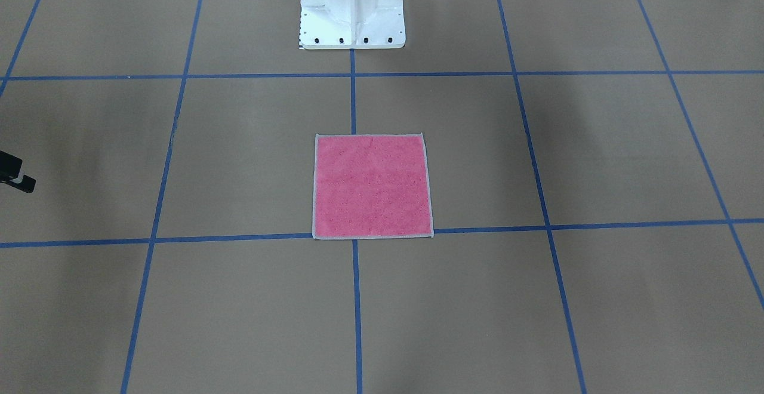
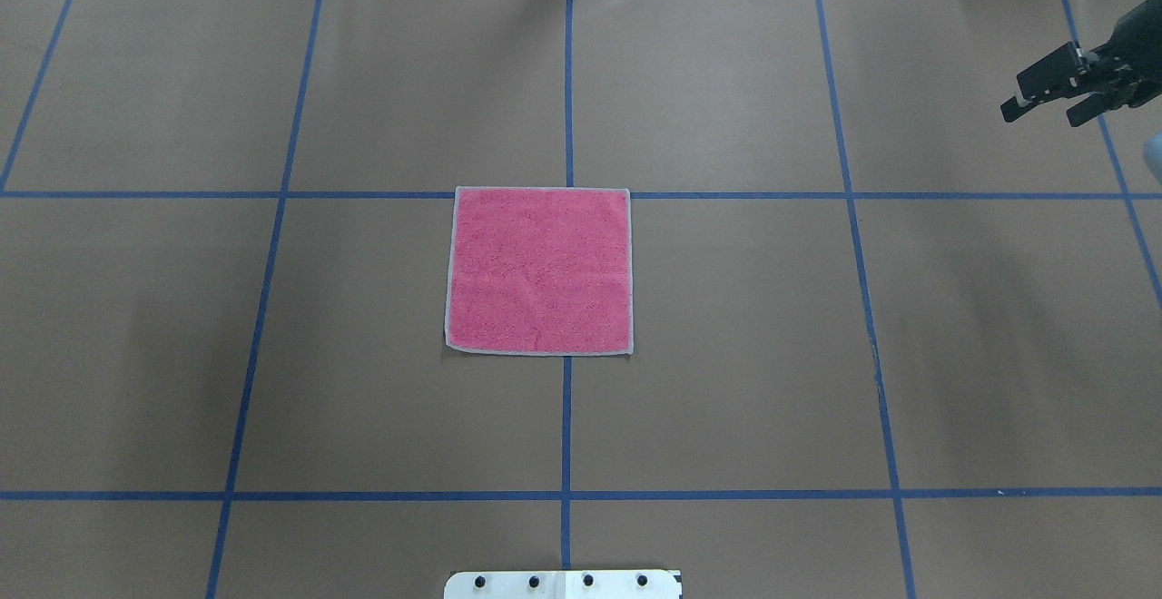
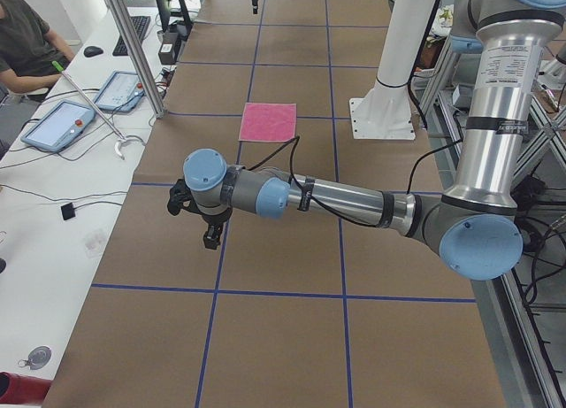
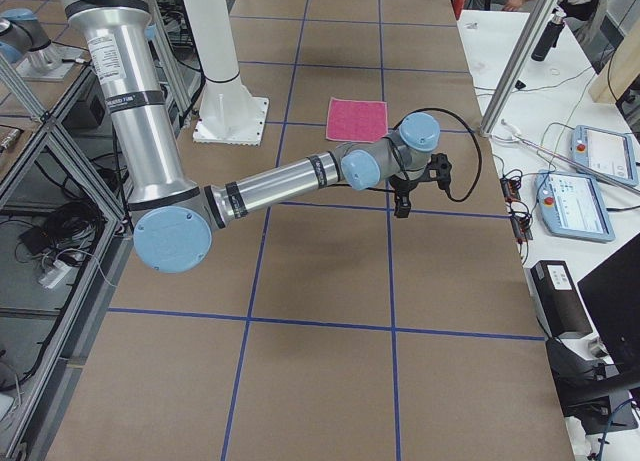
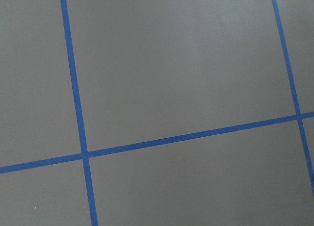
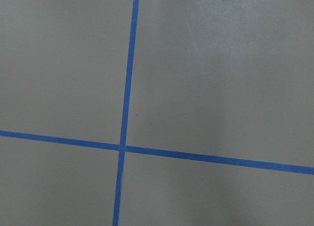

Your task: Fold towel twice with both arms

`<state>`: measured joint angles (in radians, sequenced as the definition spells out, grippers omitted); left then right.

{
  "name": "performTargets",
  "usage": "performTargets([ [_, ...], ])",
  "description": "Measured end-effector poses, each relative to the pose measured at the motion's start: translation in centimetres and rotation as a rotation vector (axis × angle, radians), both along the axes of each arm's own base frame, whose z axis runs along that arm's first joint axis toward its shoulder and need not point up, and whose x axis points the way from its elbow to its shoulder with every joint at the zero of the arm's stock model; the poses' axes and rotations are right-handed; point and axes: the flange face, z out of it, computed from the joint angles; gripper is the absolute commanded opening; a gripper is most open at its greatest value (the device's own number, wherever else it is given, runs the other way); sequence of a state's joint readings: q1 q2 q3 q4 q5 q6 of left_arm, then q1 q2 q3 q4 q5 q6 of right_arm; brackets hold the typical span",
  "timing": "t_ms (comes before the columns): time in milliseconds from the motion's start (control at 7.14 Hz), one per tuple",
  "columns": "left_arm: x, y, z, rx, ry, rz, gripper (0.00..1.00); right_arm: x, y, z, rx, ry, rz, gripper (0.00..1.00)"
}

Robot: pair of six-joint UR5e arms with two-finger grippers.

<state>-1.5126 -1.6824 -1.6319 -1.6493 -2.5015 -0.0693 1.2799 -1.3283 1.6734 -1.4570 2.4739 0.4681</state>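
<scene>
Front view: towel (image 1: 372,186) flat, pink face up, mid-table, across the centre tape line (image 1: 353,101) and apart from the pedestal (image 1: 352,18). Only a sliver of the right gripper (image 1: 15,173) shows at the edge.

Overhead: right gripper (image 2: 1042,107) is well off at the far right, fingers spread, holding nothing. Left gripper is out of shot.

Left side view: left gripper (image 3: 210,238) hovers well short of the towel (image 3: 268,122); can't tell jaw state. Pendants (image 3: 57,125) and operator (image 3: 22,36) are at the side bench.

Wrist cams: only paper (image 5: 186,64) and tape.

Likely step: approach. Take two corners of one edge, pinch the border only, lift together and match the opposite corners. Main obstacle is distance.
</scene>
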Motion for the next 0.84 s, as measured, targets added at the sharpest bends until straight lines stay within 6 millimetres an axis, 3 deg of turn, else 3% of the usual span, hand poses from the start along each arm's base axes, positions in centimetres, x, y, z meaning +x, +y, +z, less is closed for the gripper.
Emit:
performTargets([
  [420,-0.5,-0.1,0.9,-0.027,-0.075,-0.035,1.0,0.7,0.8,2.4,-0.031,0.046,0.02,1.0],
  [841,-0.7,1.0,2.6,-0.056,-0.106,-0.044,1.0,3.6,2.2,6.4,-0.109,0.1,0.068,1.0],
])
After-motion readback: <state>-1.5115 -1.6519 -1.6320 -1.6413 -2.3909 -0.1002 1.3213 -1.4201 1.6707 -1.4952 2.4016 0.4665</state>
